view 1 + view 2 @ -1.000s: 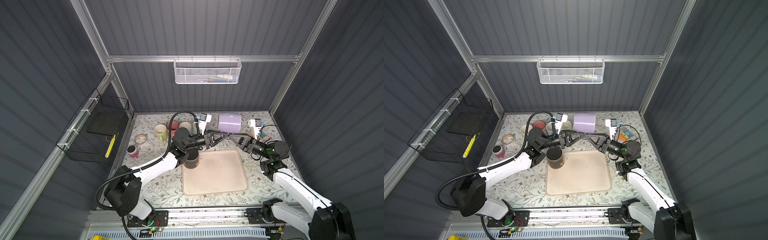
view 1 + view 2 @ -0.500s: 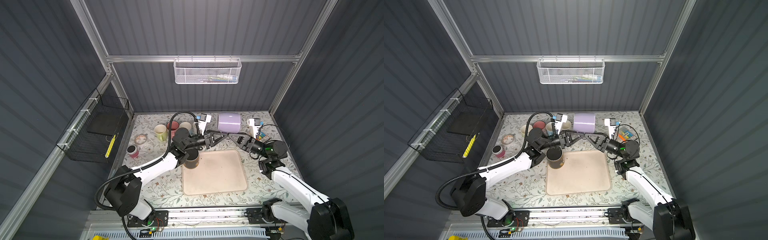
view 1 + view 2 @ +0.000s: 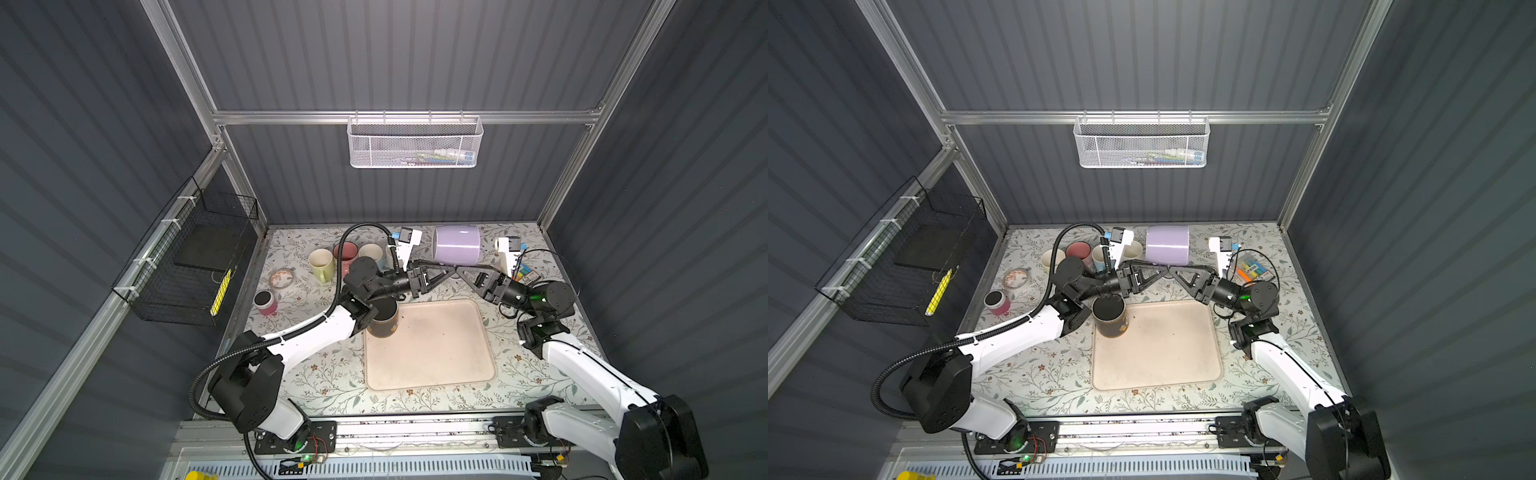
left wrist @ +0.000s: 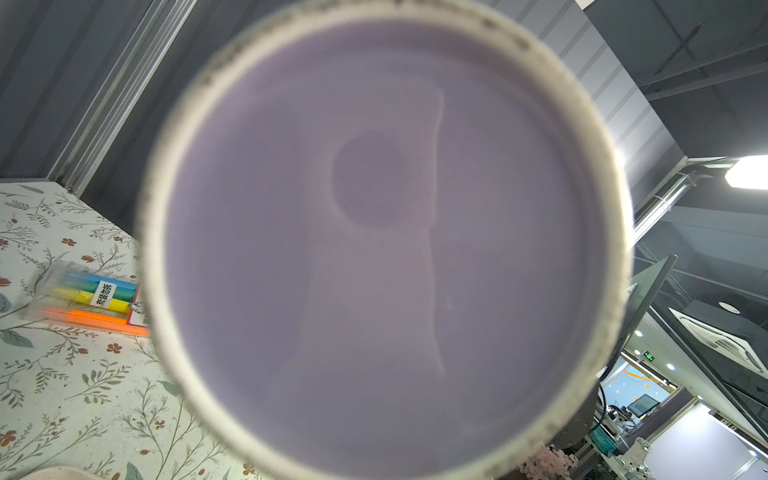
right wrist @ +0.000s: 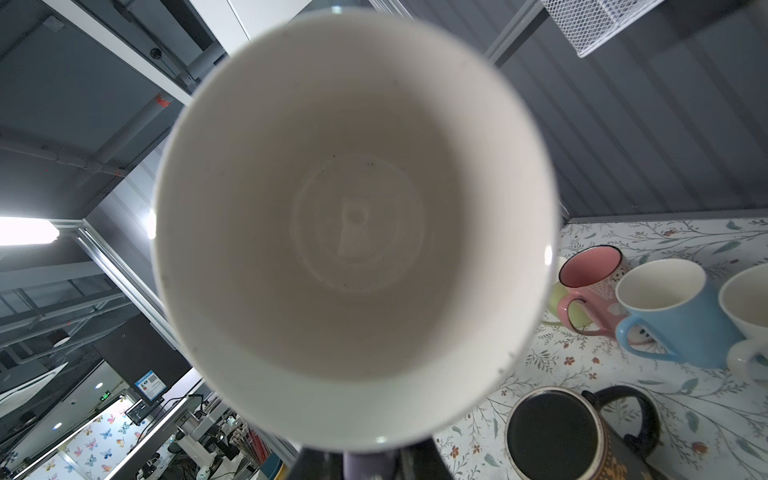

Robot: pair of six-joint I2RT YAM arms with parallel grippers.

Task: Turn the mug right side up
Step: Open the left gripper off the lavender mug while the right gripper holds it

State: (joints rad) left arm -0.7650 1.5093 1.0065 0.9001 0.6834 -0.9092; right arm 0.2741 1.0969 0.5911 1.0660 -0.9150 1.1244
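A lilac mug (image 3: 456, 245) (image 3: 1168, 245) hangs on its side above the back of the table. Its flat base (image 4: 374, 249) fills the left wrist view. Its white inside (image 5: 353, 232) fills the right wrist view. Both grippers meet under it. My left gripper (image 3: 446, 273) (image 3: 1163, 270) reaches in from the base end, jaws close together, apparently shut on the mug's underside. My right gripper (image 3: 461, 272) (image 3: 1173, 271) (image 5: 365, 467) comes from the mouth end, its dark fingers (image 5: 316, 465) shut on a lilac part below the rim, likely the handle.
A beige tray (image 3: 432, 365) lies mid-table with a dark mug (image 3: 382, 322) (image 5: 557, 432) upright on its back-left corner. Several upright mugs (image 3: 345, 252) stand at the back left. A highlighter pack (image 3: 524, 274) (image 4: 91, 297) lies back right, a small pink jar (image 3: 265, 302) left.
The right gripper has crept slightly left under the mug. The mug and the left arm have stayed where they were.
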